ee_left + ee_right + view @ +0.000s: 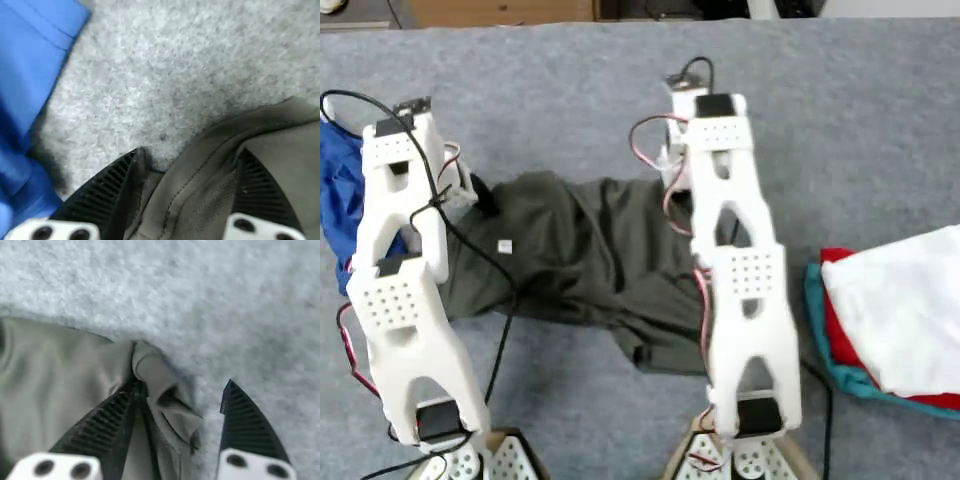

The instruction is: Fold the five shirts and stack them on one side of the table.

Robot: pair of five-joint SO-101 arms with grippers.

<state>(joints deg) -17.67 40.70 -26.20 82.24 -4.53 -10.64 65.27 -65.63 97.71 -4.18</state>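
Left pincer (pixel 191 151) gaping around an edge of the crumpled olive-green shirt (pixel 570 245), right pincer (pixel 182 384) gaping astride its bunched fold, blue cloth (pixel 30 60) beside my left, from overhead a white-red-teal pile (pixel 900 300) past my right.

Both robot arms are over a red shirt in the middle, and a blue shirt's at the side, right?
The middle shirt is dark olive, not red, as the high view shows. The left arm and right arm are over it, the blue shirt at the side.

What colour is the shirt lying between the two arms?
The shirt is plain dark olive green; the high view shows it best.
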